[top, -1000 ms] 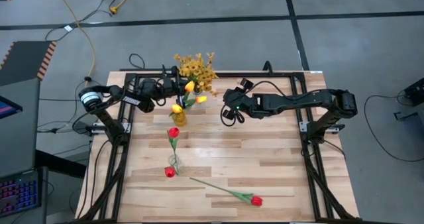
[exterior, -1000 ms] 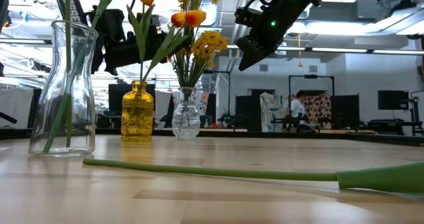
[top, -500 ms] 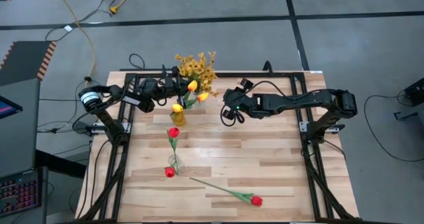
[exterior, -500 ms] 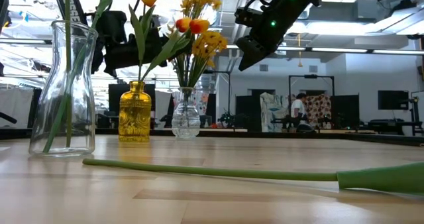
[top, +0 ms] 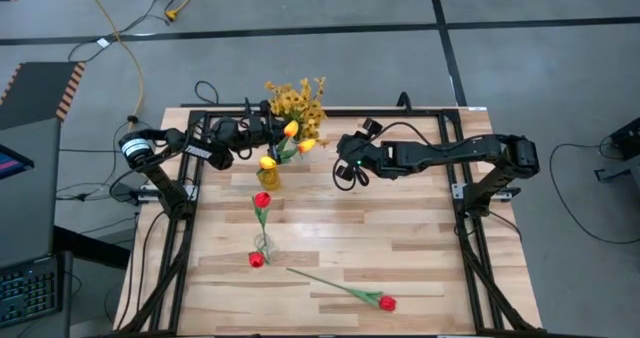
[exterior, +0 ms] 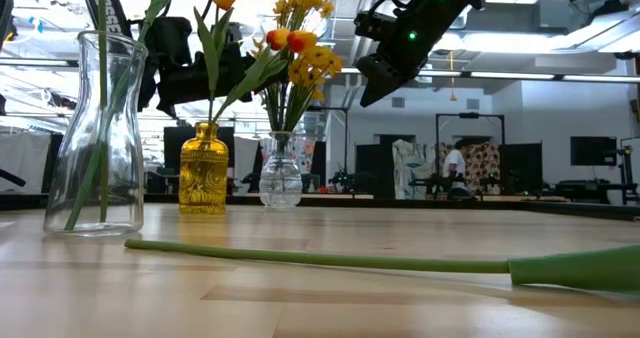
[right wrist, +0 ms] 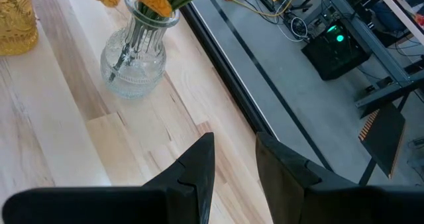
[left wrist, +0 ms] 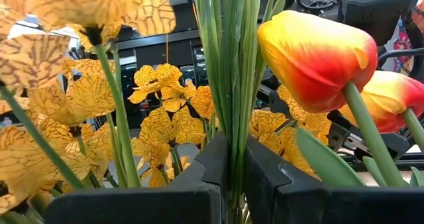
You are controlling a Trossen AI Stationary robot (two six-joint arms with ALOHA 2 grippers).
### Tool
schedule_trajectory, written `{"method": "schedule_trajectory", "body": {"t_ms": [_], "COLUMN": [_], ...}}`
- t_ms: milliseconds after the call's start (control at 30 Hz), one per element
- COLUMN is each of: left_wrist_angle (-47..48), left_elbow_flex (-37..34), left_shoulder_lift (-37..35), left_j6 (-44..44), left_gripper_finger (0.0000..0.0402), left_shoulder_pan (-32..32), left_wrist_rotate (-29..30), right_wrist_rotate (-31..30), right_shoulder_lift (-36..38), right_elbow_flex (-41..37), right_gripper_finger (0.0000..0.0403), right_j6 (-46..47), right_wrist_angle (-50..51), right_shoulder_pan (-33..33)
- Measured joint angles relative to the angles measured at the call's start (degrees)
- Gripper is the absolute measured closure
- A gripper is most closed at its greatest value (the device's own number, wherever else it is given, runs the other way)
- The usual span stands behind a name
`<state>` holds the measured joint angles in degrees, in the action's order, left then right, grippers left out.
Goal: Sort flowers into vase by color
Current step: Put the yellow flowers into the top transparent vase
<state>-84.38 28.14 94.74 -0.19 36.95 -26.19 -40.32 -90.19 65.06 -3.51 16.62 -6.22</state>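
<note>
Light wooden plank table point(top: 400, 238) on a black frame, over grey floor. Standing near the far edge: amber glass vase point(exterior: 204, 168) with yellow-orange tulips point(top: 268, 162); just beyond it, clear round glass vase point(right wrist: 134, 55) packed with mustard-yellow sprays point(top: 296, 98). Nearer the front, left of centre: tall clear glass vase point(exterior: 96, 138) holding red tulips point(top: 262, 200), both stems standing up out of its mouth. Lying flat on the boards near the front edge: single red tulip point(top: 386, 303), green stem running diagonally back toward the tall vase, well apart from the two far vases. Seen in low view as a long stem across the planks.
</note>
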Motion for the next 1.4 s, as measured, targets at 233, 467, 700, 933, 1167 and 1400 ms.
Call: {"method": "schedule_trajectory", "body": {"t_ms": [233,467,700,933,1167,1400], "left_wrist_angle": [0.0,0.02,0.0,-0.6,-2.45,-2.83], "left_elbow_flex": [-0.02,-0.05,-0.07,-0.07,-0.07,-0.07], "left_shoulder_lift": [0.0,0.0,0.0,0.0,0.0,0.0], "left_j6": [-0.03,-1.05,-2.47,-2.51,-2.56,-2.56], "left_gripper_finger": [0.0342,0.03,0.029,0.029,0.029,0.0289], "left_shoulder_pan": [0.0,0.0,0.11,0.11,0.68,0.66], "left_wrist_rotate": [0.02,0.0,-0.03,-0.03,-0.77,-0.84], "right_wrist_rotate": [0.0,0.0,0.0,0.0,-0.04,-0.04], "right_shoulder_lift": [-0.01,-0.01,-0.02,-0.01,0.0,-0.02], "right_elbow_flex": [0.0,0.0,0.0,0.0,0.0,0.0], "right_gripper_finger": [0.0267,0.0267,0.0267,0.0267,0.0267,0.0267], "right_j6": [0.0,0.0,0.0,0.0,-0.02,-0.04], "right_wrist_angle": [0.0,0.0,0.02,-0.98,-0.96,-0.96], "right_shoulder_pan": [0.0,0.0,0.0,0.0,0.0,0.0]}}
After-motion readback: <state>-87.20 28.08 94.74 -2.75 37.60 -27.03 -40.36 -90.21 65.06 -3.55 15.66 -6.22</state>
